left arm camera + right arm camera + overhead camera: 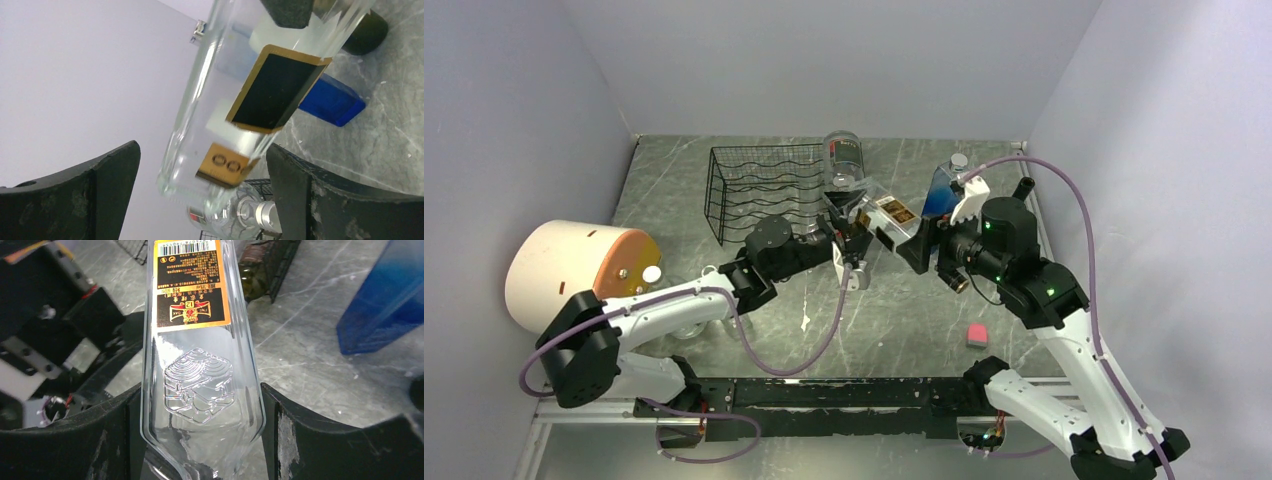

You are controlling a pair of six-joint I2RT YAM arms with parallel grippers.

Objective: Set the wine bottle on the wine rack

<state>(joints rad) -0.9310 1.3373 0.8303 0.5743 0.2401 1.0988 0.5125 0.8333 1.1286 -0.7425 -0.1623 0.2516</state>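
Right claw (200, 410): gripping the bottle (892, 214).
Left claw (202, 172): gaping wide around it, not touching.
Axis: running leftward from the right claw toward the rack (754, 185), just beyond.

top cam: high, behind the arm bases, looks down n fwd over whole table (904, 320), farthest out
left wrist cam: v close on wine bottle (215, 115), faces fwd n a bit right, about level
right wrist cam: v close too, faces far left
shared: all 3 catch wine bottle + blue bottle (385, 295)
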